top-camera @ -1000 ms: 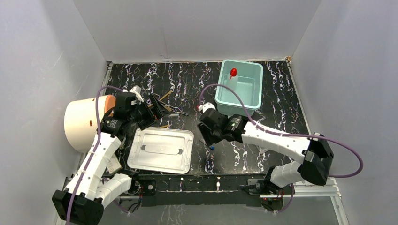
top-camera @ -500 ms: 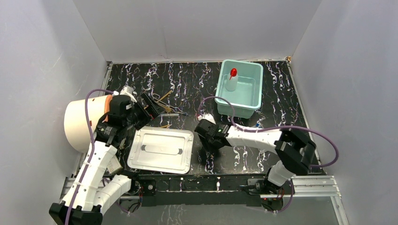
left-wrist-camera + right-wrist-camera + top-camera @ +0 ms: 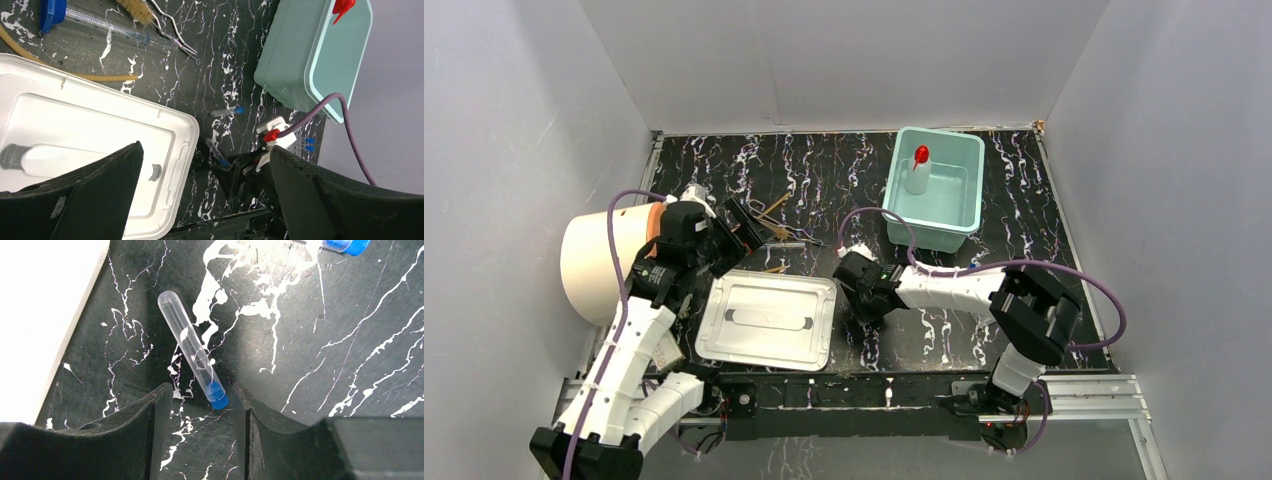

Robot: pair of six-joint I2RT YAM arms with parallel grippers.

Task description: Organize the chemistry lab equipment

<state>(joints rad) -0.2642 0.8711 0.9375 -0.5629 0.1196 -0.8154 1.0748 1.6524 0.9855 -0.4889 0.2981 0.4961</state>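
First, work on the counter [image 3: 824,180], just right of the tray [image 3: 767,320]. Left gripper [image 3: 746,226]: jaws wide open, empty, beyond the tray's far left corner. Right gripper [image 3: 200,390]: jaws open, straddling the cap end of the tube [image 3: 192,352], which lies flat and diagonal. Shift toward mid-body, square across the tube, then close gently; it may roll.

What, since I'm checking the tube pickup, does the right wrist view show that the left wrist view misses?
Only right wrist: up close, the right gripper stands open astride the blue-capped tube, the cap end between its jaws. Only left wrist: the teal bin, the bottle's red cap, amber tubing, a wire-handled brush. Both: that tube, a second tube, the white lid.
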